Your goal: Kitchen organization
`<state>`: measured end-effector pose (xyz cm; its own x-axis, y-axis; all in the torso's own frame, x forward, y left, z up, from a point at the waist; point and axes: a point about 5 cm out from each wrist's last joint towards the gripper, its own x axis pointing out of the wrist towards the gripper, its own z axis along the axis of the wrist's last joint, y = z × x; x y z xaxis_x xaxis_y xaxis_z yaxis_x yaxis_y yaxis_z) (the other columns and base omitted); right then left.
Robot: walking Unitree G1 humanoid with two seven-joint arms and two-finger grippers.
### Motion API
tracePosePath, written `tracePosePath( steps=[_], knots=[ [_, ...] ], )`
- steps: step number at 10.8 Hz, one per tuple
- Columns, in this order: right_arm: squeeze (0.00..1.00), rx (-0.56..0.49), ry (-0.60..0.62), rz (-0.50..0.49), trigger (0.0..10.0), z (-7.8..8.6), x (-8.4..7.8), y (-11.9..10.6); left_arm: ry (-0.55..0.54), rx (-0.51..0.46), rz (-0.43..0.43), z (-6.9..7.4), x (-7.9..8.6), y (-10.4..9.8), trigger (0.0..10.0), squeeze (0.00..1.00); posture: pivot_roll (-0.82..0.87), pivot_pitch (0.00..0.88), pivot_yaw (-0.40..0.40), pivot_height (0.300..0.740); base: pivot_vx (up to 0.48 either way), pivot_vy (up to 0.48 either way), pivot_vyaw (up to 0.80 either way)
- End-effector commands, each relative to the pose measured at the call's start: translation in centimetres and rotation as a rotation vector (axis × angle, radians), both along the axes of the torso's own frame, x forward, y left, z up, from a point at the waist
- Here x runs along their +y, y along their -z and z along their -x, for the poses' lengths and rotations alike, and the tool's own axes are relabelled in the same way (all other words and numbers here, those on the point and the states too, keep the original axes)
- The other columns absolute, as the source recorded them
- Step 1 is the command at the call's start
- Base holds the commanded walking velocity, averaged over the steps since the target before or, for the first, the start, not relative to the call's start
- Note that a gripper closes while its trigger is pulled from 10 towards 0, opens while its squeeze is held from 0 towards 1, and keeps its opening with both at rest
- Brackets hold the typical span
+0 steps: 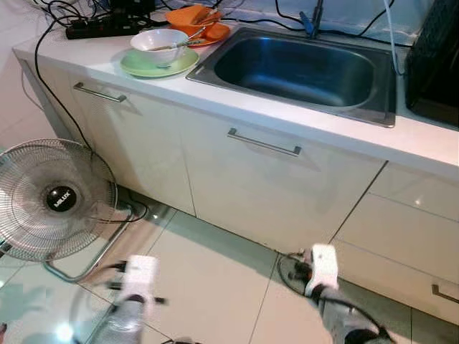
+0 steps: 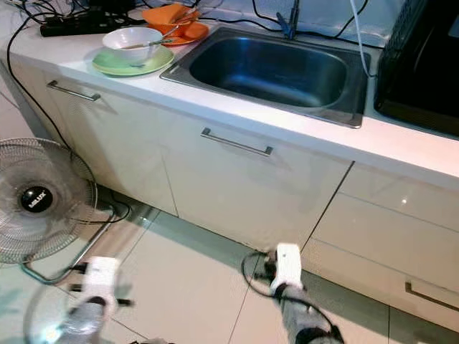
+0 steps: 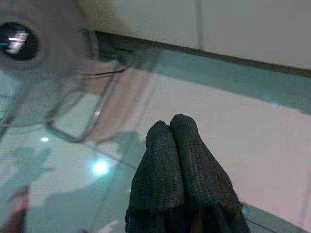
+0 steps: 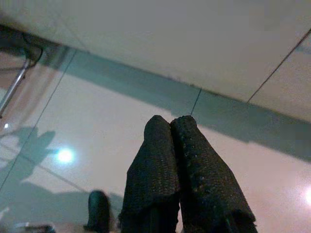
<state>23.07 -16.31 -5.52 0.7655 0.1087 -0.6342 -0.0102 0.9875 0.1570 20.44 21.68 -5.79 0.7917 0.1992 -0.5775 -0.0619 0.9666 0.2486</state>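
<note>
This is a home kitchen. A white worktop [image 1: 237, 97] runs across the far side, with a stainless steel sink [image 1: 301, 72] set into it and a tap [image 1: 313, 20] behind. To the sink's left stand used dishes: a white bowl [image 1: 159, 44] on a green plate [image 1: 158, 64], and an orange plate [image 1: 197, 25] beyond. Cream cabinet doors with metal bar handles [image 1: 264, 143] sit beneath. The glossy tiled floor [image 1: 215, 287] carries a household fan [image 1: 54, 201] at the near left.

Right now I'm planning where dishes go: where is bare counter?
Bare: the counter strip along the sink's front edge. Crowded: left of the sink, with the green plate, white bowl, orange dishes and power strip.
</note>
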Motion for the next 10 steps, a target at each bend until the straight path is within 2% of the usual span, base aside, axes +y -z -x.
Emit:
tracePosePath(
  steps=[1, 2, 3, 4, 5, 6, 7, 10],
  knots=[
    [0.00, -0.046, 0.012, -0.006, 10.0, -0.8, -0.3, -0.7, -0.009, -0.064, 0.029, -1.0, 0.0, -0.8, 10.0, 0.00, 0.04, 0.009, 0.029, 0.740, 0.000, 0.000, 0.00],
    [0.00, -0.092, 0.024, -0.007, 10.0, -1.7, -0.5, -1.4, 0.008, -0.158, 0.053, -2.6, -0.4, -2.1, 10.0, 0.00, 0.04, 0.012, 0.029, 0.740, 0.000, 0.000, 0.00],
    [0.00, -0.123, 0.021, -0.008, 10.0, -2.3, -0.5, -1.9, 0.011, -0.215, 0.060, -3.6, -0.7, -2.9, 10.0, 0.00, 0.04, 0.014, 0.028, 0.740, 0.000, 0.000, 0.00],
    [0.00, -0.213, 0.022, -0.017, 10.0, -3.8, -0.4, -3.3, 0.032, -0.319, 0.084, -5.5, -1.2, -4.6, 10.0, 0.00, 0.04, 0.019, 0.029, 0.740, 0.000, 0.000, 0.00],
    [0.00, -0.278, 0.020, -0.023, 10.0, -4.9, -0.3, -4.5, 0.051, -0.391, 0.094, -6.6, -1.5, -5.9, 10.0, 0.00, 0.04, 0.020, 0.031, 0.740, 0.000, 0.000, 0.00],
    [0.00, -0.403, 0.000, -0.042, 10.0, -6.6, 0.1, -6.5, 0.055, -0.492, 0.101, -7.8, -1.7, -7.5, 10.0, 0.00, 0.03, 0.023, 0.031, 0.740, 0.000, 0.000, 0.00],
    [0.00, -0.481, -0.023, -0.045, 10.0, -7.5, 0.4, -7.9, 0.061, -0.552, 0.100, -8.2, -1.8, -8.5, 10.0, 0.00, 0.04, 0.026, 0.031, 0.740, 0.000, 0.000, 0.00],
    [0.00, -0.624, -0.047, -0.055, 10.0, -8.6, 0.7, -10.2, 0.097, -0.678, 0.102, -8.7, -2.7, -10.5, 10.0, 0.00, 0.04, 0.030, 0.028, 0.740, 0.000, 0.000, 0.00]
  ],
)
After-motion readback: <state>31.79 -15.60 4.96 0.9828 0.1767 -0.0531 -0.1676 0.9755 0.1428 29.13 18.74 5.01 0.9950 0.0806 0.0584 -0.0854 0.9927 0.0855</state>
